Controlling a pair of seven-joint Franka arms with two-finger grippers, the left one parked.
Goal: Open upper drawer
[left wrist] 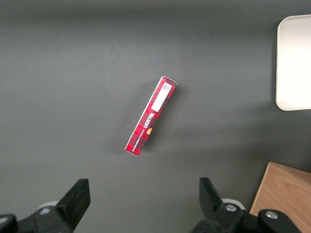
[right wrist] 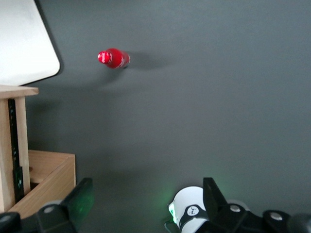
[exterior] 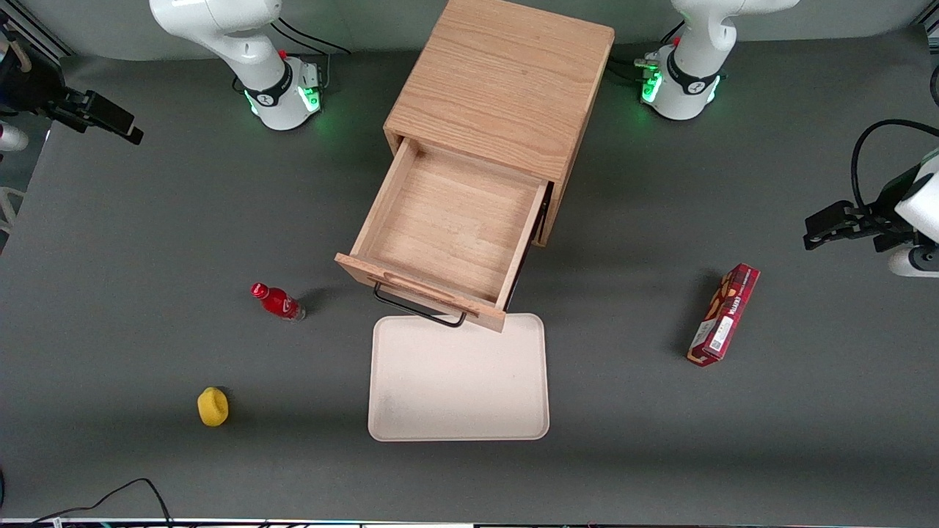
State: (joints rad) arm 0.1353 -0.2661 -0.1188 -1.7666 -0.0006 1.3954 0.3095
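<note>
white arm, black fingers.

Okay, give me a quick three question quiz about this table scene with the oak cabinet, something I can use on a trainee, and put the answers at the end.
1. True or false: the upper drawer is pulled out and holds nothing.
2. What does the drawer's front edge overhang?
A. the white tray
B. the red bottle
C. the red snack box
3. Where is the gripper, and are its fingers open or shut?

Key
1. True. Its bare wooden floor shows.
2. A. The black wire handle hangs over the tray's edge.
3. It is up off the table at the working arm's end, away from the cabinet, fingers open and holding nothing.
</note>
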